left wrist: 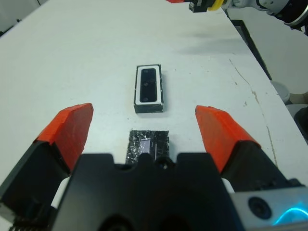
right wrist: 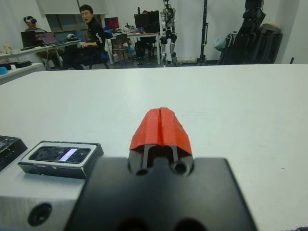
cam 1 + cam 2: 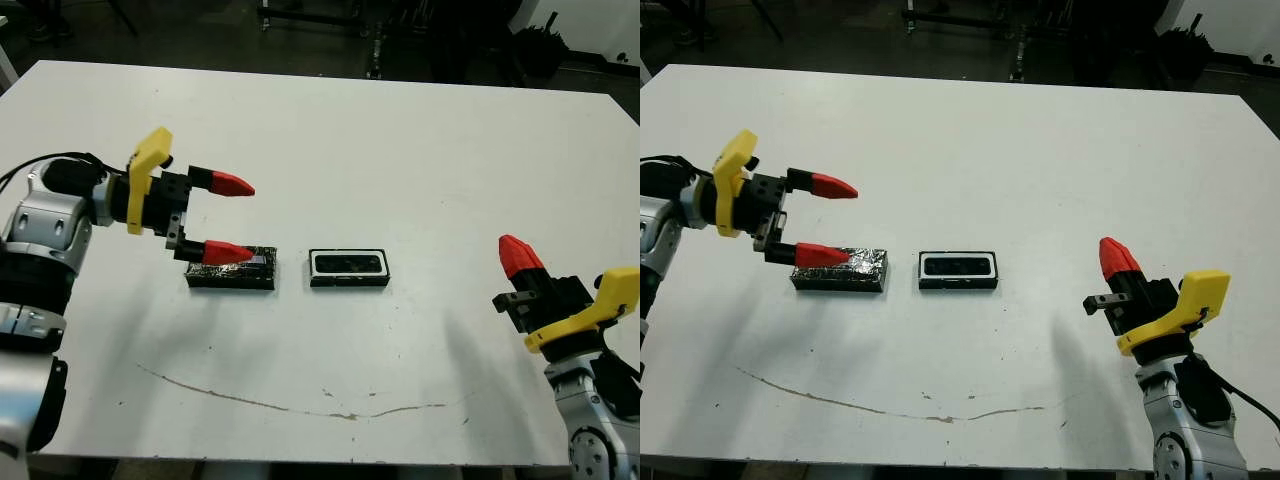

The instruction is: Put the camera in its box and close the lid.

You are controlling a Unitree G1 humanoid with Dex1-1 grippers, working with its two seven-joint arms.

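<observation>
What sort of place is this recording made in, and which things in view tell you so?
Probably a robotics lab or shared workroom: people sit at desks with monitors, a humanoid robot on a stand waits behind them, and the large white work table fills the foreground.

White table, rectangular, plain top. A thin, wavy brown line ran across its near part. 2 items lay directly on it, side by side near the middle, apart: the lid, a glossy black slab, on the robot's left; the box, a shallow black tray with white lining, on the right, the camera lying inside it.
</observation>
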